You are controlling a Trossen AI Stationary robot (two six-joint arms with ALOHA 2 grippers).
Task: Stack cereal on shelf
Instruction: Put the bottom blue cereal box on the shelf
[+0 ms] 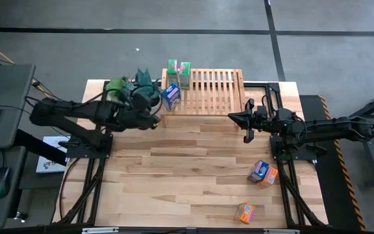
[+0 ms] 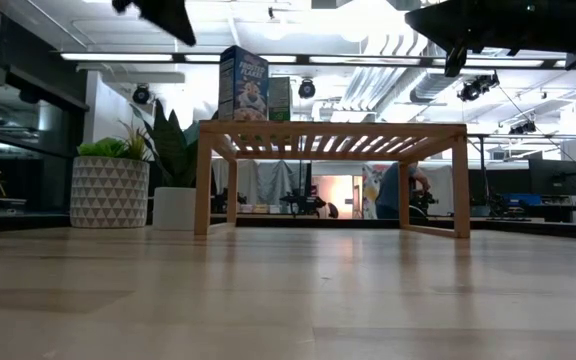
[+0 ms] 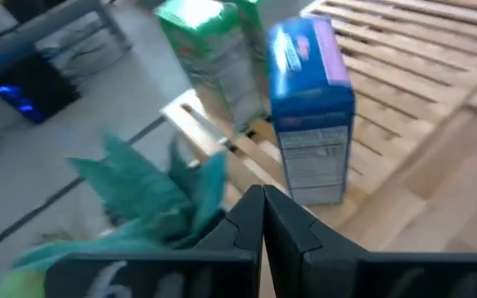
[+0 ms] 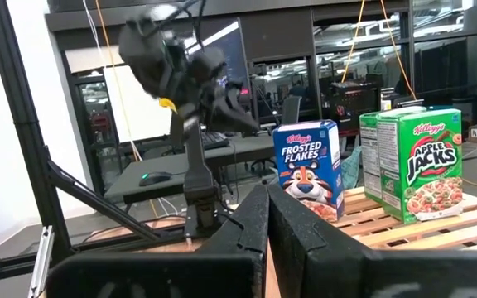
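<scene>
The light wood slatted shelf (image 1: 213,91) stands at the table's far edge. A blue cereal box (image 1: 171,96) stands upright on its left end, and two green boxes (image 1: 178,73) stand upright behind it at the far left corner. A blue and an orange box (image 1: 263,172) lie together on the table at the right, and another orange box (image 1: 245,212) lies near the front edge. My left gripper (image 1: 156,121) is shut and empty, raised just near-left of the blue box (image 3: 309,108). My right gripper (image 1: 245,123) is shut and empty, raised off the shelf's near right corner.
Potted plants (image 1: 135,88) stand at the shelf's left end, close to my left arm; a white patterned pot (image 2: 110,190) shows in the low view. The middle of the plank tabletop (image 1: 187,169) is bare wood. Most of the shelf's slats (image 1: 223,88) are bare.
</scene>
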